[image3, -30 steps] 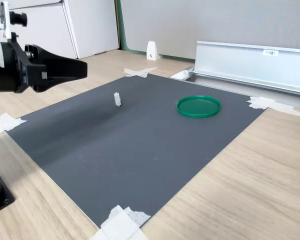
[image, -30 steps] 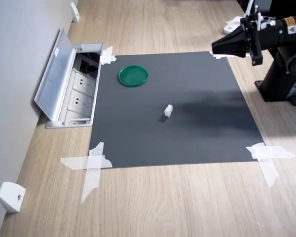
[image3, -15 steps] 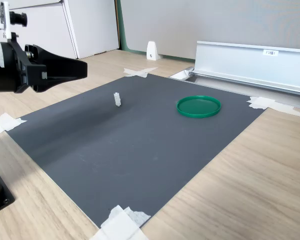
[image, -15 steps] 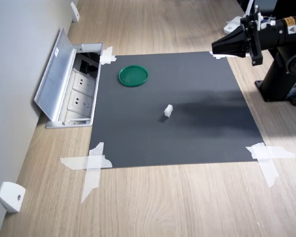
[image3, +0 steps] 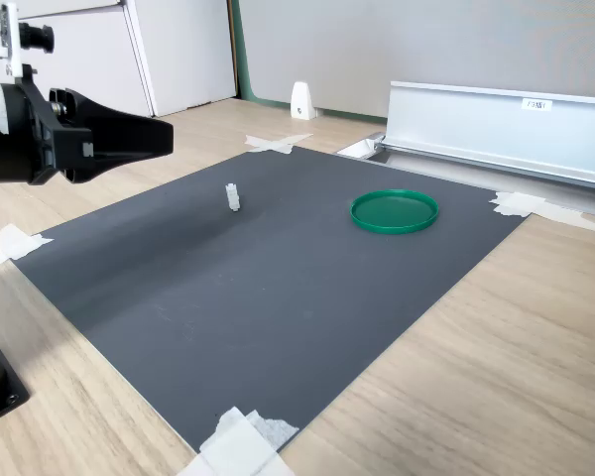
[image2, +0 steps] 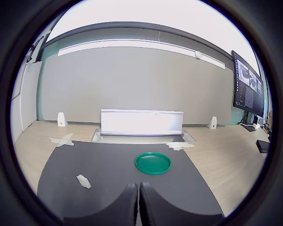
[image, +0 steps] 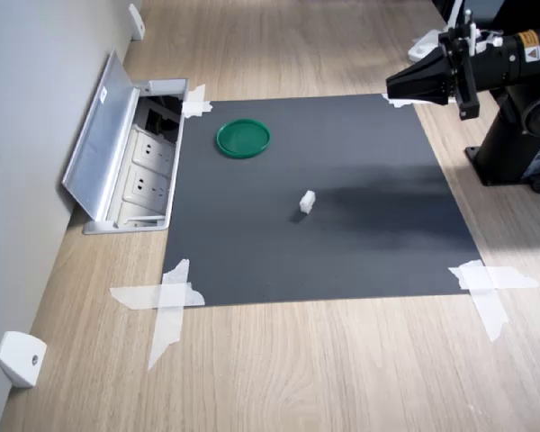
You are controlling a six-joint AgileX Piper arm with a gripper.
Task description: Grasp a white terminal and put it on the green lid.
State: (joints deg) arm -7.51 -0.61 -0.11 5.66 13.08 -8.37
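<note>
The white terminal (image: 307, 202) (image3: 233, 197) (image2: 83, 181) stands alone near the middle of the dark grey mat (image: 342, 234). The green lid (image: 244, 138) (image3: 395, 211) (image2: 153, 163) lies flat on the mat near the open socket box, with nothing on it. My gripper (image: 391, 88) (image3: 167, 136) (image2: 138, 197) hovers high above the mat's edge at the first exterior view's upper right, well away from both. In the wrist view its two fingers press together with nothing between them.
An open floor socket box (image: 135, 162) with a raised metal cover (image3: 496, 129) borders the mat. White tape strips (image: 166, 301) hold the mat's corners. A white wedge piece (image: 20, 358) sits by the wall. The arm's black base (image: 522, 144) stands beside the mat.
</note>
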